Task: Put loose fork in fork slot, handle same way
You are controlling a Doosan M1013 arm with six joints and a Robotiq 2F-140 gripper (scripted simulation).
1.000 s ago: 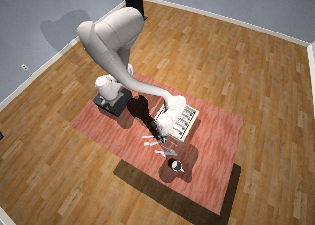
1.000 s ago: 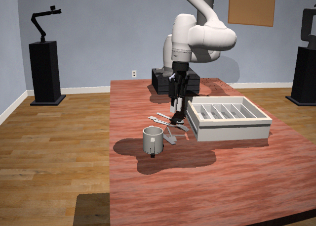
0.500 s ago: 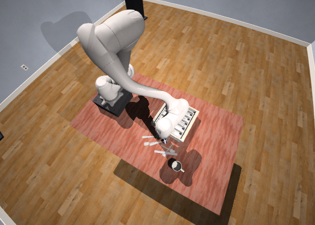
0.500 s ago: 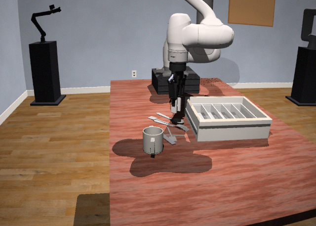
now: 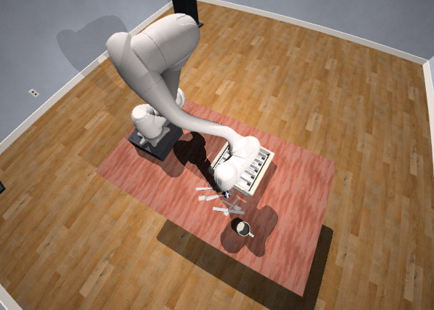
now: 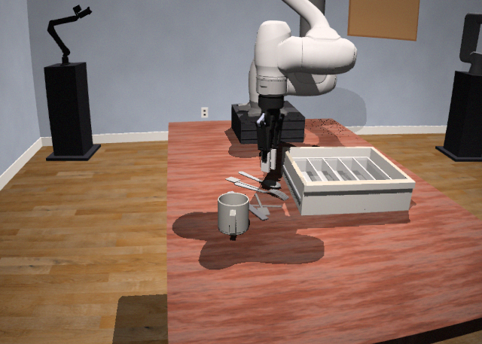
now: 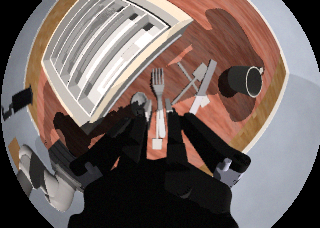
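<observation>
The loose fork lies on the counter beside the tray. Its tines point away from the gripper in the wrist view, and its handle runs back between the fingers in that view. My gripper points down above the fork, clear of the counter. Its fingers stand a narrow gap apart with nothing held between them. The tray has several long slots with pale utensils in them. Which slot holds the other forks I cannot tell. The arm hides part of the tray in the top view.
A spoon lies close beside the fork, on the tray side. A square-ended handle shows near the fork's handle. Crossed utensils and a long flat piece lie towards the grey mug. The tray walls stand high.
</observation>
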